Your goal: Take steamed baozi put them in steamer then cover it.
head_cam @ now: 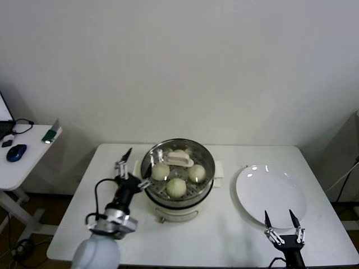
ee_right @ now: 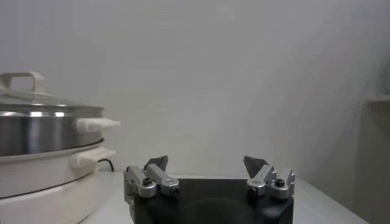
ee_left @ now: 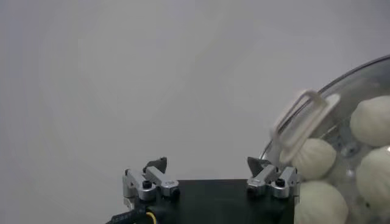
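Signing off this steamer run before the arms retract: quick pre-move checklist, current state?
1. Baozi inside the steamer: ok, four visible through the glass in the left wrist view.
2. Cover on the steamer: ok, the right wrist view shows it sitting level on the rim.
3. Left gripper released: ok, jaws open beside the steamer's left side, holding nothing.
4. Left gripper clear of the rim: cannot tell, one fingertip looks very close to it.
5. Right gripper idle: ok, jaws open and empty at the table's front right.
6. White plate: ok, no baozi left on it.
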